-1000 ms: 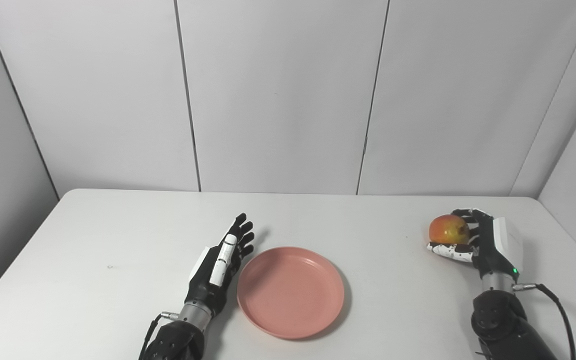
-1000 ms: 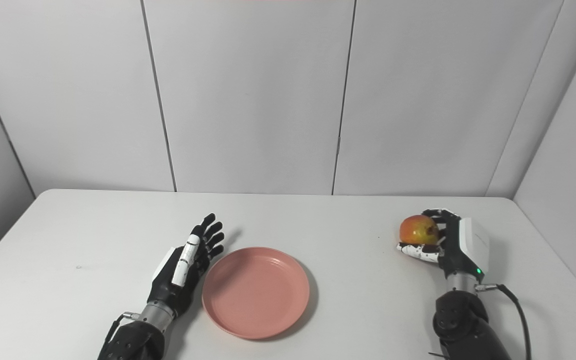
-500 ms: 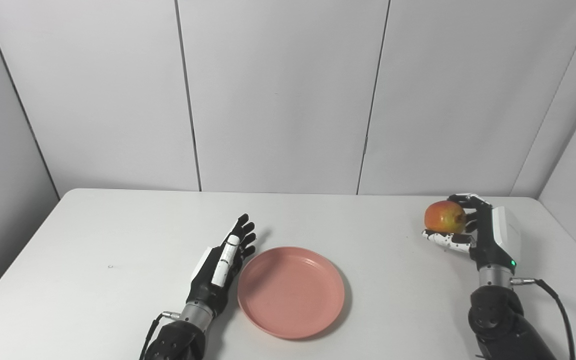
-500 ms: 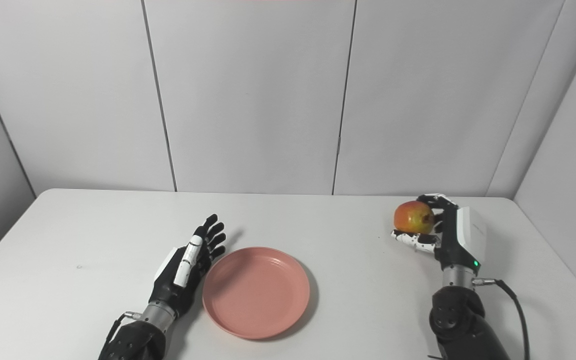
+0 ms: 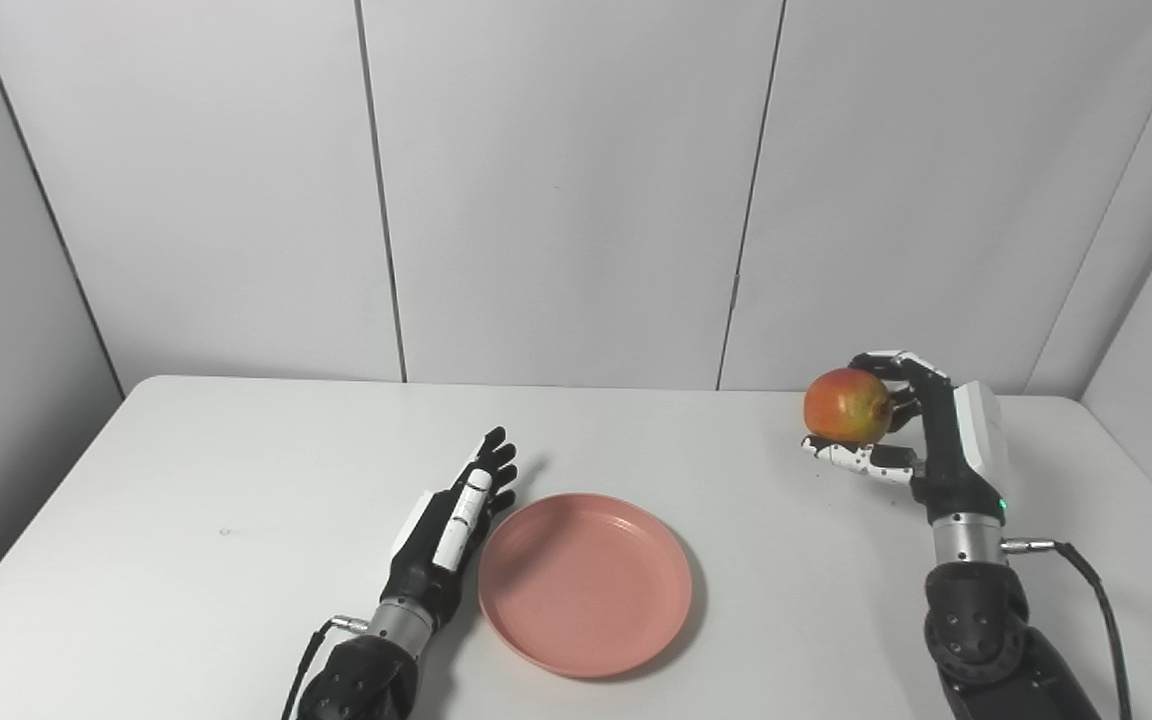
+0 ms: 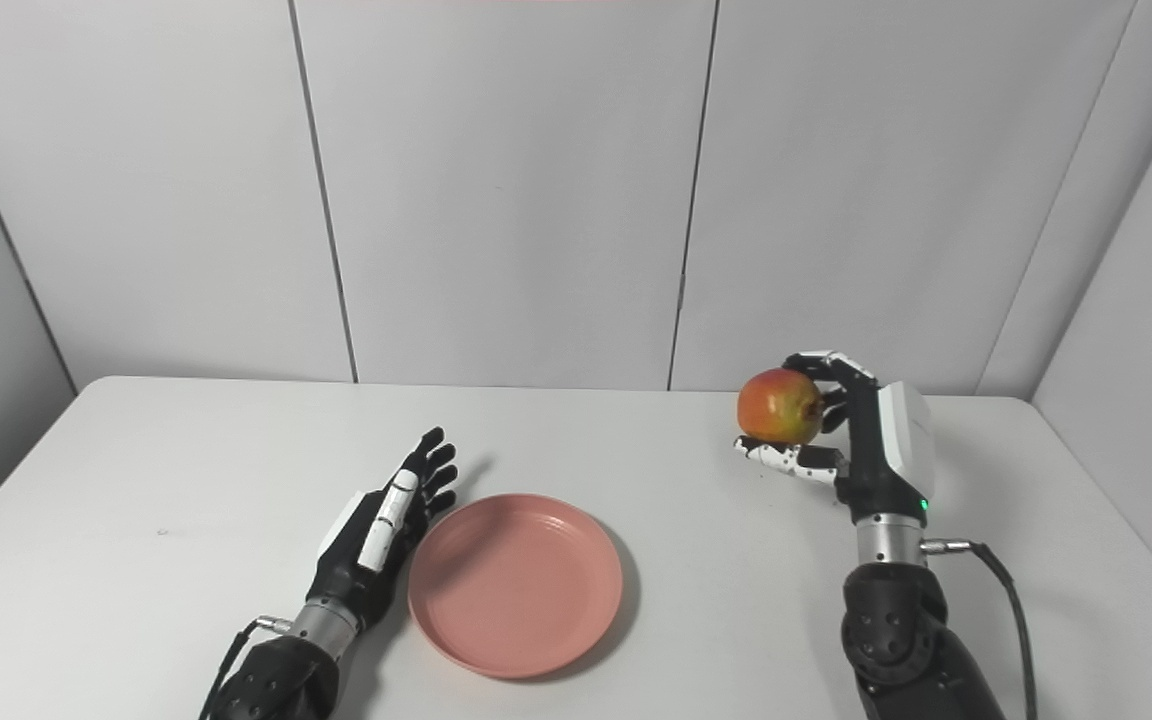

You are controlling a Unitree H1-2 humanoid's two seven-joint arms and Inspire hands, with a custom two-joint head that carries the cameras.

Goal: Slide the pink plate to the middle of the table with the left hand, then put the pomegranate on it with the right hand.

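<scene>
Bench (image 5: 186,470): plain white, flat top, grey panelled walls behind and at both sides.

Round pink plastic plate (image 5: 584,582): lies flat on the bench, near edge, about centre left-to-right. Shallow, raised rim, nothing in it.

My left hand (image 5: 448,522): rests on the bench just beside the plate's left rim, palm turned toward the plate. Fingers (image 5: 492,462) straight and spread a little, pointing toward the far side; they grip nothing. I cannot tell whether the heel of the hand touches the rim or only sits against it; the fingertips are apart from the plate, farther back and to its left.

My right hand (image 5: 921,435): raised above the bench at the right side, forearm rising nearly upright from the near edge, a black cable trailing from the wrist. Green light lit near the wrist.

Round red-and-yellow pomegranate (image 5: 846,405): held in my right hand, clear of the bench surface. Fingers curled over its top and far side, thumb under it on the near side; the fruit's left face is exposed toward the plate. It sits well apart from the plate, up and to the right of it, farther back on the bench.

A small dark speck (image 5: 224,531) marks the bench left of my left hand.
</scene>
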